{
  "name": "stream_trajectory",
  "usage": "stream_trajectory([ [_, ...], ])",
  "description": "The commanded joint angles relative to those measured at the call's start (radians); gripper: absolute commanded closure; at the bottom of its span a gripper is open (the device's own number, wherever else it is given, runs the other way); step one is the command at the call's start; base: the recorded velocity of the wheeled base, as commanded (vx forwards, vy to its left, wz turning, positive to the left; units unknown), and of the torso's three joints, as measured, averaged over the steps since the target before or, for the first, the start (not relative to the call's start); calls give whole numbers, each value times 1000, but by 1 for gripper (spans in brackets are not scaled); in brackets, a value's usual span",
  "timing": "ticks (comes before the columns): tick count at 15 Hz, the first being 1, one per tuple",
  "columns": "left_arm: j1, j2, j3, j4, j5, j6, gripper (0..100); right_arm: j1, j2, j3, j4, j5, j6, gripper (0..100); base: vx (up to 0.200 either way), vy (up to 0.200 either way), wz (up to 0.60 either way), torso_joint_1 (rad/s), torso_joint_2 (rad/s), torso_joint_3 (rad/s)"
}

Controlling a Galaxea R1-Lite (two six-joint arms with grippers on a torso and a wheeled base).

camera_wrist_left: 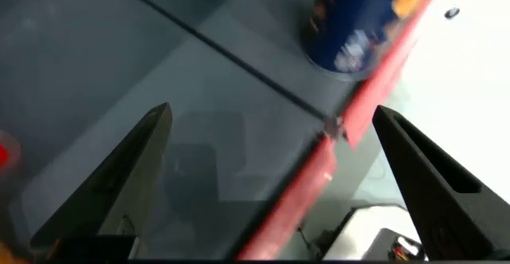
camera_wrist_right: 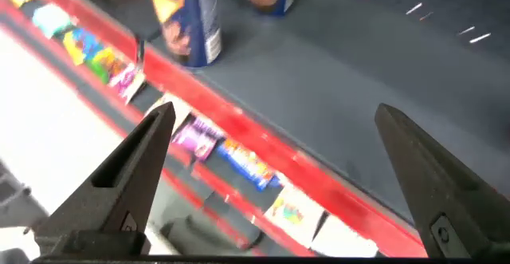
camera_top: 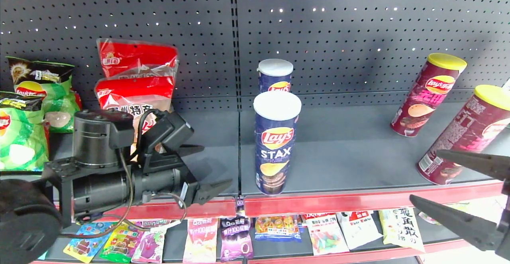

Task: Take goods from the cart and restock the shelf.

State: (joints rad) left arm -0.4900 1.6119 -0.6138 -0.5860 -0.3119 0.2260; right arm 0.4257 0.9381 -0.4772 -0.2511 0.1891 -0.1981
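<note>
- While the left gripper (camera_top: 217,166) hangs over the near edge of the grey metal shelf (camera_top: 358,152), left of centre, its two black fingers stand wide apart with nothing between them.
- The right gripper (camera_top: 425,176) sits at the near right, in front of the shelf's red front lip (camera_top: 358,200), its jaws likewise spread and empty.
- A tall blue chip can with a white lid (camera_top: 276,144) stands upright at the shelf's near edge, just right of the left gripper and not touching it.
- A second blue can with a white lid (camera_top: 275,75) stands directly behind the first, farther back.
- Two maroon chip cans with yellow lids are on the right, one far (camera_top: 428,94) and one near (camera_top: 464,136), the latter just beyond the right gripper.
- Red-and-clear plastic snack bags (camera_top: 135,84) stand one behind the other, beyond the left arm.
- Green chip bags (camera_top: 24,128) fill the far left end.
- Small bright sachets (camera_top: 279,232) lie in a row on the lower shelf (camera_top: 438,232).
</note>
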Motion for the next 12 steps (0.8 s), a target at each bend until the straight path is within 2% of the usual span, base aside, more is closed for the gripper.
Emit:
stream_trajectory([
  [1,-18,72,-44,0,4,0,0,-56,-107,25,1,1,0,0,0,0,0,0,0,0],
  [4,-27,102,-53,0,5,0,0,-91,-171,78,1,1,2,0,0,0,0,0,0,0],
  [12,-39,168,-118,0,5,0,0,-142,-173,74,-1,1,3,0,0,0,0,0,0,0],
])
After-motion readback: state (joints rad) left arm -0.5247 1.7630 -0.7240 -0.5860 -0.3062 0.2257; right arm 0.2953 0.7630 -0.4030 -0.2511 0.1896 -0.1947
